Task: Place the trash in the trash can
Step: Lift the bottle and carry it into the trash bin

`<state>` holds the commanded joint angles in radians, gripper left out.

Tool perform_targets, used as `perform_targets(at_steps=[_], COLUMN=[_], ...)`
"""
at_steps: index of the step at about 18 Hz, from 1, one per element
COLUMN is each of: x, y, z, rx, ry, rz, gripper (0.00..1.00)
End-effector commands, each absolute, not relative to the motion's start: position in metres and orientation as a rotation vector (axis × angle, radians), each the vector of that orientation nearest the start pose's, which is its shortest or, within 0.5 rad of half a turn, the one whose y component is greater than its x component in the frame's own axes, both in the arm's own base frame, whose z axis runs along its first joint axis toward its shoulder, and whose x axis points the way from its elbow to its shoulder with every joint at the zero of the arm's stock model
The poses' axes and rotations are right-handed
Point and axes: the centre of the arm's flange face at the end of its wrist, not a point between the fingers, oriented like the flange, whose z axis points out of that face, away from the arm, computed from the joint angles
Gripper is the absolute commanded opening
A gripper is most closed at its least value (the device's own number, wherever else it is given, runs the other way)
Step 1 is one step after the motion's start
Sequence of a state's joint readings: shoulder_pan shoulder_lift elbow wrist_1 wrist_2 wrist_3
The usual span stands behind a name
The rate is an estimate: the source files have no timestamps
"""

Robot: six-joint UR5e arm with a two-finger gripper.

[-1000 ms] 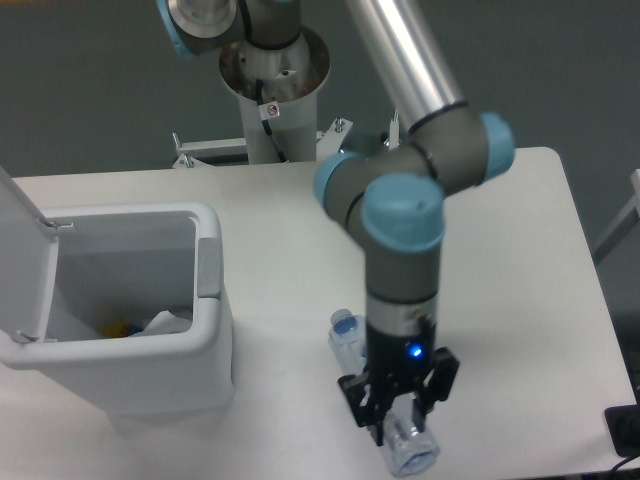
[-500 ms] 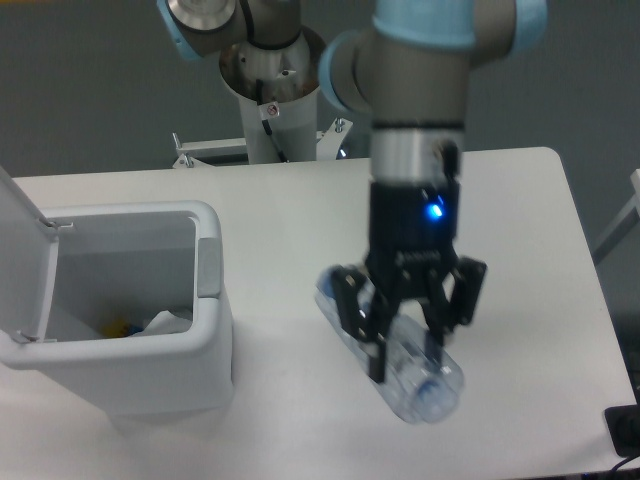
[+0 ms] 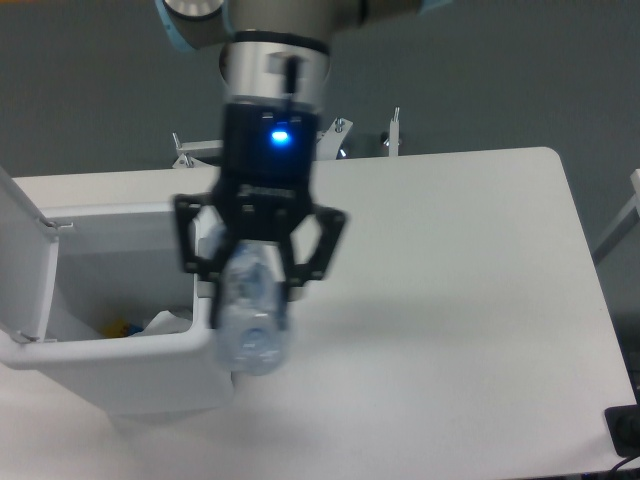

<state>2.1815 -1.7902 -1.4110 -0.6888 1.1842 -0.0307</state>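
Note:
My gripper (image 3: 252, 268) is shut on the squashed clear bluish bottle (image 3: 248, 318), which hangs in the air over the right rim of the white trash can (image 3: 150, 375). The bottle's lower end points toward the camera and covers part of the can's right wall. The can's lid (image 3: 22, 262) stands open at the left. Inside the can a crumpled whitish wrapper (image 3: 165, 322) lies on the bottom next to a small yellow and blue scrap.
The white table (image 3: 450, 300) stretches to the right of the can. The arm's base column and a metal bracket (image 3: 340, 135) stand at the table's back edge. A dark object (image 3: 625, 430) sits off the table's lower right corner.
The gripper has lifted the bottle off the table near the front edge and carried it up and left, from the table's middle to the can's right rim.

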Motion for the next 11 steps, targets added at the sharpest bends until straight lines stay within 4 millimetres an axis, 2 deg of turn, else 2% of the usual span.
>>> perform_targets(at_steps=[1,3,4,5,7,9,11], x=[-0.209,-0.203,-0.204,-0.202,-0.202,-0.197,-0.212], y=[0.609,0.614,0.614,0.614,0.612,0.6,0.594], z=[0.556,0.552,0.549,0.548,0.55,0.558,0.563], rx=[-2.212,-2.22,-2.224,-2.227,-2.229,-2.228,-2.225], ry=[-0.513,-0.504,-0.504,-0.504,-0.495,-0.487,-0.495], rz=[-0.151,-0.162,-0.163,-0.165,-0.15,-0.106,-0.046], gripper=[0.59,0.62,0.67,0.76,1.0,1.0,1.0])
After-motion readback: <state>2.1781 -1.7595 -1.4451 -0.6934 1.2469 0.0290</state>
